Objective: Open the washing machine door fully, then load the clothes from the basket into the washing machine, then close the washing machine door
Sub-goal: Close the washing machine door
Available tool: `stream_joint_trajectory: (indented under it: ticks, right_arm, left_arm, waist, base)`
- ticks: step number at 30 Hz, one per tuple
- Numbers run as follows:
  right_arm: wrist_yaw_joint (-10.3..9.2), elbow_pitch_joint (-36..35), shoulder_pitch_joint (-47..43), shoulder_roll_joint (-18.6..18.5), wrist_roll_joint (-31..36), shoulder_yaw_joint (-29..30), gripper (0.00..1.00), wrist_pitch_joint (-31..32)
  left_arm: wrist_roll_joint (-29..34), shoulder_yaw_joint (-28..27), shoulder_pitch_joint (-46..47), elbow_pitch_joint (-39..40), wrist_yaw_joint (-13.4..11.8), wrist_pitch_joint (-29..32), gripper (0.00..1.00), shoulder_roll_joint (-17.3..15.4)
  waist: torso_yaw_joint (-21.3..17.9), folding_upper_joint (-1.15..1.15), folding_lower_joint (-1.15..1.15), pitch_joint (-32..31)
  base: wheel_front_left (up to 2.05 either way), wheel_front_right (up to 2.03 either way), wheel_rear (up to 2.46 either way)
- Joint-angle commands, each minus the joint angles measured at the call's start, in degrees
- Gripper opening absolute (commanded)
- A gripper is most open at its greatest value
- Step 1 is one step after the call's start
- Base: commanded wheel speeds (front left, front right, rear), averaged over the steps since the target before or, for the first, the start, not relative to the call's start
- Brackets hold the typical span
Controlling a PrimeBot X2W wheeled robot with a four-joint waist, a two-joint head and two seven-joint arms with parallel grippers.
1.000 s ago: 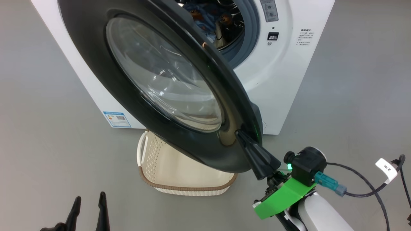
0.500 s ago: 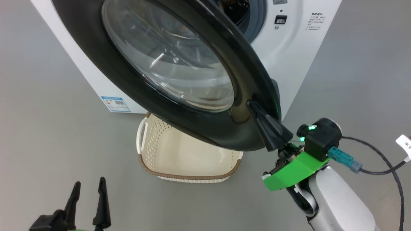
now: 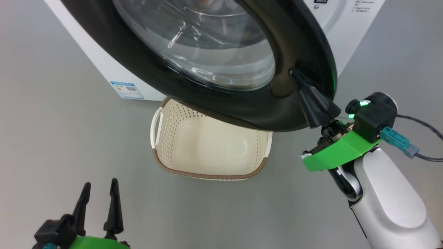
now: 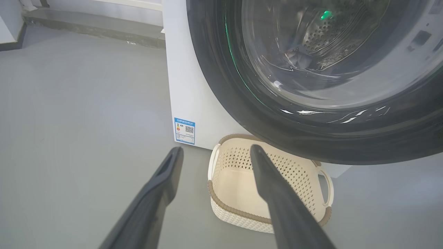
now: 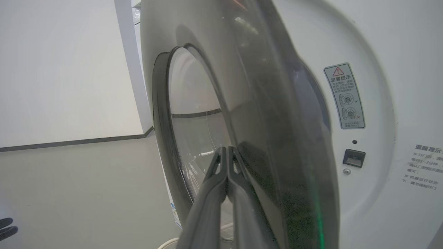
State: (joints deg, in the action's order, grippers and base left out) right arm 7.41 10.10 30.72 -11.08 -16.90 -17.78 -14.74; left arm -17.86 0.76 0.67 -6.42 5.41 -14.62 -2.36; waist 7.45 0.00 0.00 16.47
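Closing step, judged under way.

- The washing machine door (image 3: pixel 200 52) stood ajar, angled off the white front of the washing machine (image 3: pixel 349 34). A gap showed between the door edge and the latch slot (image 5: pixel 353 158).
- The right gripper (image 3: pixel 295 73) had its fingers pressed together, nothing between them. The tips lay against the glossy black rim beside the glass, used as a pusher.
- The left gripper (image 3: pixel 99 185) hung low over the floor with fingers spread wide, holding nothing, well apart from the door.
- The basket (image 3: pixel 207 176) sat on the floor in front of the machine, partly under the door's lower edge, and looked empty.
- A crumpled shape (image 4: pixel 297 57) showed behind the glass in the left wrist view. It was too blurred to call it the clothes.

Handling, judged:
- The door was rigid and fairly heavy and would swing only about its hinge.
- The rim was slick, so closed tips could skate sideways on it.
- The best contact was the outer rim on the side far from the hinge, for leverage.
- The bulging glass was to be avoided.
- A firm final push was probably needed to seat the latch.
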Motion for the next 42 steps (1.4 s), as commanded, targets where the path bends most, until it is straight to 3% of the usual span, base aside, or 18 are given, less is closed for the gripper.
stream_joint_trajectory:
  ticks: [1, 24, 32, 42]
  right_arm:
    - [0.08, -1.1, 1.1, 0.0, 0.0, -0.3, 0.0, -0.3]
    - [0.08, 4.2, 14.3, -6.6, 1.6, 1.3, 0.0, -0.3]
    - [0.08, 10.4, 18.6, -8.8, 3.2, 2.3, 0.0, -0.3]
    - [0.08, 19.2, 24.5, -10.0, 8.6, 9.2, 0.0, -0.3]
  left_arm:
    - [0.4, -1.8, 2.0, 1.6, 0.2, -0.4, 1.0, -0.5]
    - [-0.4, 1.9, 5.1, 3.5, -0.3, -0.4, 1.0, -0.5]
    - [-0.3, 4.0, 5.7, 3.0, -0.2, -0.4, 1.0, -0.5]
    - [-0.4, 5.9, 6.6, 2.7, 0.0, -0.4, 1.0, -0.5]
  waist:
    - [0.3, 0.0, 0.0, 0.5]
    - [2.8, 0.0, 0.0, 6.7]
    - [4.4, 0.0, 0.0, 6.9]
    - [6.4, 0.0, 0.0, 6.7]
  base:
    - [0.0, 0.0, 0.0]
    - [0.0, 0.0, 0.0]
    - [0.0, 0.0, 0.0]
    - [0.0, 0.0, 0.0]
